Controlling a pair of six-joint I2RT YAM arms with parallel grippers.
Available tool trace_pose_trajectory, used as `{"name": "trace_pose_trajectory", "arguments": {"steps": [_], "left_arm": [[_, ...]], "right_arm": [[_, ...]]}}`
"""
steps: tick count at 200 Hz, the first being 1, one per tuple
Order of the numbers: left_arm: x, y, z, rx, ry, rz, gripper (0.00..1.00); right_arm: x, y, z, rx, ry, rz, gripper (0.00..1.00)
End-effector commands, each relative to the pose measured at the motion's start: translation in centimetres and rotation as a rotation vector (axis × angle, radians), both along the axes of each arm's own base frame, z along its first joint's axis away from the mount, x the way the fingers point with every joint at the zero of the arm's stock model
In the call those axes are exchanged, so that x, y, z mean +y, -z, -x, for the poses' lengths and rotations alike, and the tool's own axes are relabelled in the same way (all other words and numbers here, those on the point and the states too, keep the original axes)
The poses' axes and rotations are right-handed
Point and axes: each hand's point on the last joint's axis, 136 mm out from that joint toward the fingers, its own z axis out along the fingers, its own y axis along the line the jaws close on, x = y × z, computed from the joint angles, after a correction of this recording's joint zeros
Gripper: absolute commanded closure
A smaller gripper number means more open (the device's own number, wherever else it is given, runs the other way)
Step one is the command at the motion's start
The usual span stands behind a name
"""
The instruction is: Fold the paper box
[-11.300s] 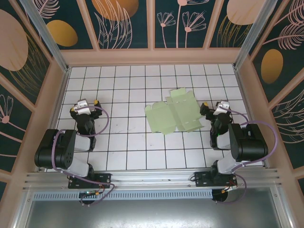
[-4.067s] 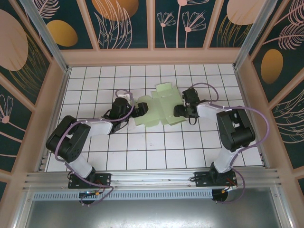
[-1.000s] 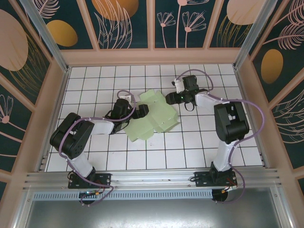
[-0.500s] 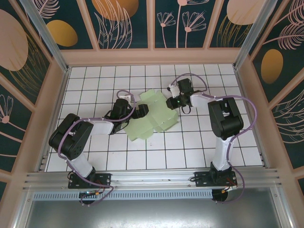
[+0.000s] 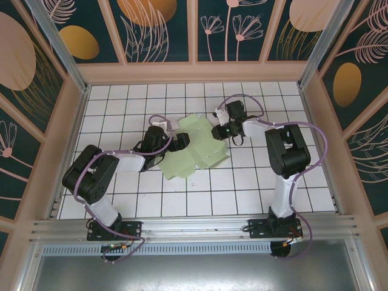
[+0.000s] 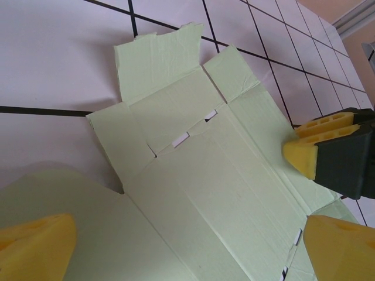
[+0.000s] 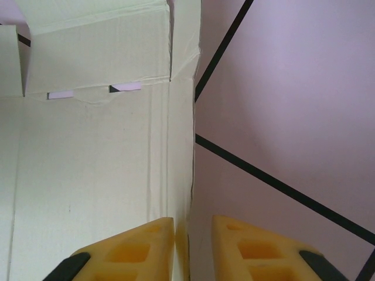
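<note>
The paper box (image 5: 195, 147) is a pale mint-green creased cut-out lying flat on the white tiles, its flaps spread. In the left wrist view the paper box (image 6: 222, 193) shows creases and small slots. My left gripper (image 5: 180, 140) hovers over its left side. Its yellow fingertips stand wide apart over the card, so the left gripper (image 6: 187, 237) is open. My right gripper (image 5: 216, 131) is at the far right edge. In the right wrist view the card (image 7: 94, 175) has its edge running between the right gripper's (image 7: 193, 234) fingers. A narrow gap remains there.
The right arm's yellow fingertip (image 6: 304, 155) presses near the card's right crease in the left wrist view. White tiled floor (image 5: 242, 188) lies around the card. Peach walls (image 5: 194, 73) enclose the floor, with an aluminium rail (image 5: 194, 227) at the near edge.
Both arms came from their sides to the card, which slid left and turned. In the last second the right gripper moved left onto the card's edge, then held still.
</note>
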Motion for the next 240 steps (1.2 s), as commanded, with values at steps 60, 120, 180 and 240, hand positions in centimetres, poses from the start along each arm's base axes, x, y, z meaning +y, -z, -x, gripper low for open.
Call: {"name": "trace_pose_trajectory", "arguments": {"steps": [60,120,180,240], "left_arm": [[-0.3,-2.1,-0.5,-0.048,-0.001,0.037,0.01],[-1.0,-5.4,-3.7,0.01,-0.097,0.073,0.01],[-4.6,-11.1,-6.8,-0.021,0.028,0.063,0.11],[-9.3,-11.8,-9.0,0.051,0.261,-0.053,0.22]], "right_arm": [[0.1,-2.1,0.2,-0.169,0.002,0.06,1.0],[-1.2,-6.1,0.2,-0.396,0.043,0.163,1.0],[-0.5,-6.6,1.2,-0.5,0.021,0.254,1.0],[0.5,-7.1,2.4,-0.508,-0.026,0.188,1.0]]}}
